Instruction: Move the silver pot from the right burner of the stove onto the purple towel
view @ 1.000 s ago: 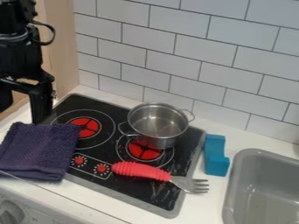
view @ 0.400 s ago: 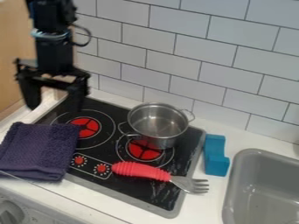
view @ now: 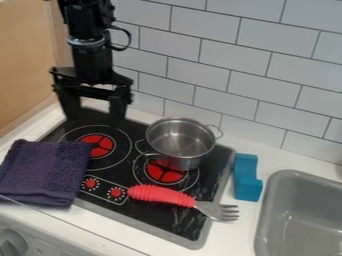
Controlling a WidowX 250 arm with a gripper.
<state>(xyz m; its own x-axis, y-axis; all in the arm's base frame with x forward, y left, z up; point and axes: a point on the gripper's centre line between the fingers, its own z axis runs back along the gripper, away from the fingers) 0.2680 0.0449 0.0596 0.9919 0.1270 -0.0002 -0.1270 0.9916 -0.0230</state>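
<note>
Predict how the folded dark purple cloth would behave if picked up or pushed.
The cloth would probably sag and partly unfold when lifted, since it looks soft and layered. Its coarse, textured surface suggests it shouldn't slip easily. Pushed sideways, it might bunch up, as it lies partly on the black stovetop and partly on the white counter.

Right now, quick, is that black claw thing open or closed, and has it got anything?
The gripper is open, its two fingers wide apart, holding nothing, above the back left of the stove.
</note>
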